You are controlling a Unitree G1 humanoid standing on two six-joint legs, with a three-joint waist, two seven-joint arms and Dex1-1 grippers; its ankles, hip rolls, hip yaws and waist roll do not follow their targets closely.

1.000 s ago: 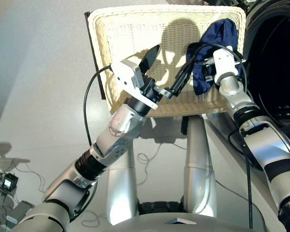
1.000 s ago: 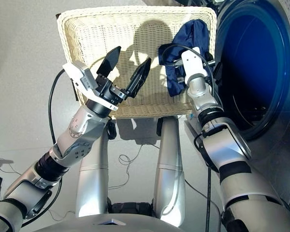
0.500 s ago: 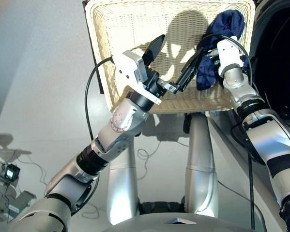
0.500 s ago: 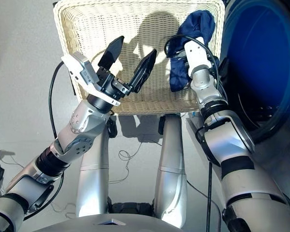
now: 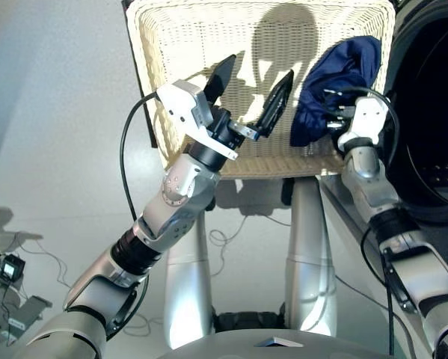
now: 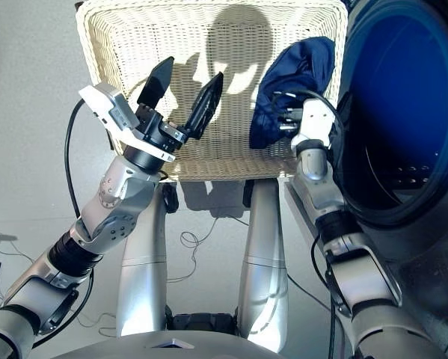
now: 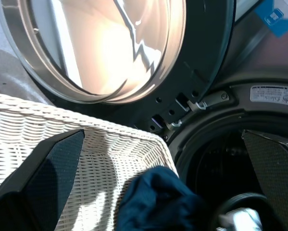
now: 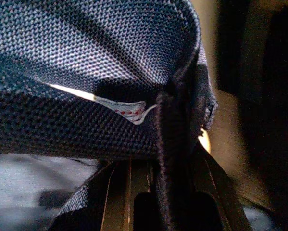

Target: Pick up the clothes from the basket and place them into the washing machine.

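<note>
- My left gripper [image 5: 250,101] hangs over the wicker basket [image 5: 179,37] with its two black fingers spread wide and nothing between them; the weave under it looks bare.
- The navy garment [image 5: 336,75] is bunched at the basket's right end, drooping lengthwise from the far rim toward me.
- My right gripper [image 5: 342,120] is buried in that garment; its wrist view shows the fingers clamped on a fold of blue knit.
- The washing machine's porthole [image 6: 403,127] gapes just right of the cloth, door swung back, so the carry runs rightward, and my right arm is plainly the nearer one.
</note>
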